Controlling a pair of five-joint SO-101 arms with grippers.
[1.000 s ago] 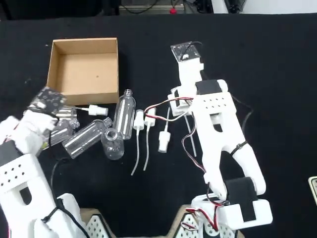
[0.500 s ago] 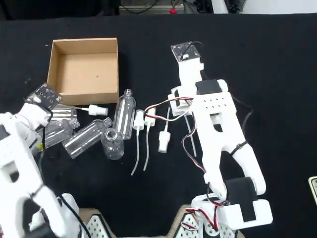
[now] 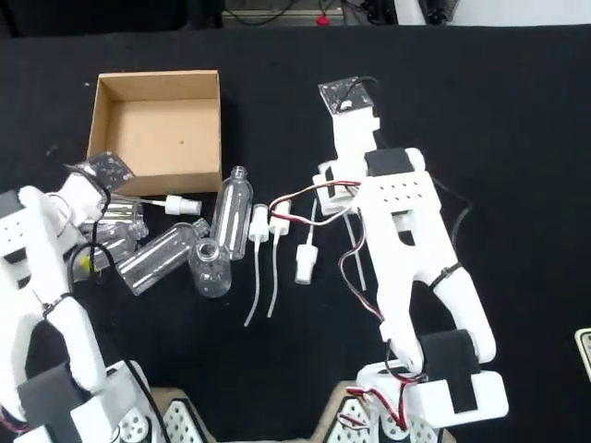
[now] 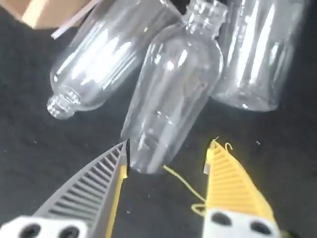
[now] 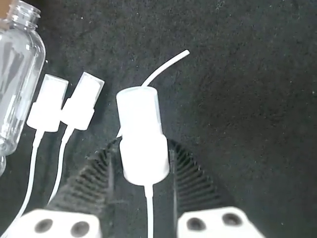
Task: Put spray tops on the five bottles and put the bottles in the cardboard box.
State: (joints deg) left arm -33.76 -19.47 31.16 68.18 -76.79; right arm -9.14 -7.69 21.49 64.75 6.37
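Bottle (image 4: 173, 89) lies left on the table (image 3: 517, 138), just near of the box (image 3: 166, 177), pressed between two more bottles (image 4: 99, 54). Left gripper (image 4: 168, 148) is open, tips only at its base: close there and you may squirt it out and roll the others. Right gripper (image 5: 143, 146) is clamped on a top (image 5: 142, 134); spare tops (image 5: 81, 101) lie just left, tubes beside the jaw, so lifting can drag them.

Clear bottles (image 4: 173, 99), white spray top (image 5: 143, 144), brown cardboard box (image 3: 166, 177), black table (image 3: 517, 111), white arms (image 3: 406, 231)
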